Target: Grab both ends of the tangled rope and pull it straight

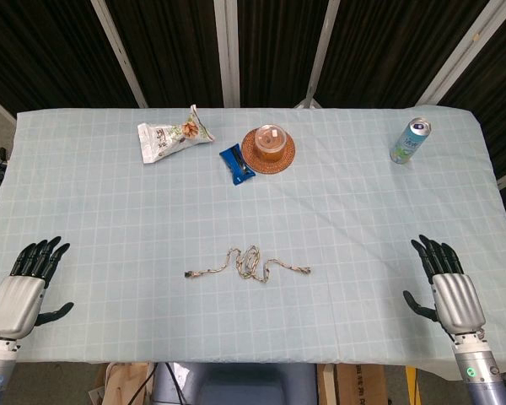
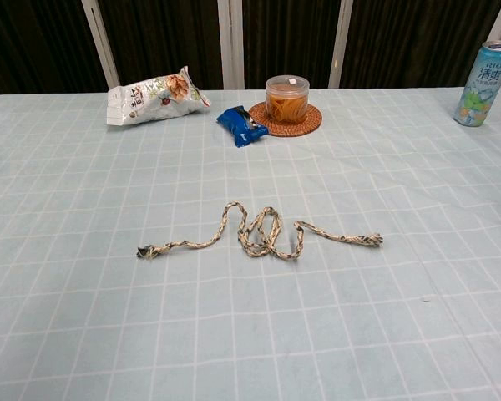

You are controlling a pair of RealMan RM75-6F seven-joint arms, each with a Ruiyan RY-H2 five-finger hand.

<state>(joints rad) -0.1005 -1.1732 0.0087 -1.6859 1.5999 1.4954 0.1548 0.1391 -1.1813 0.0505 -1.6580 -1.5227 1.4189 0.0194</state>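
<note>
With the rope (image 1: 248,264) lying looped at the table's (image 1: 93,202) centre, well apart from the left hand (image 1: 27,287) at 8 o'clock and right hand (image 1: 445,285) at 4 o'clock, both empty with fingers spread, its thin frayed ends could be missed or let slip.

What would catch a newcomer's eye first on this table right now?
The tangled rope lying alone mid-table, looped in its middle with both ends free. Next, the left hand and right hand, both open and empty at the near corners. Along the far edge stand a snack bag and a can.
</note>
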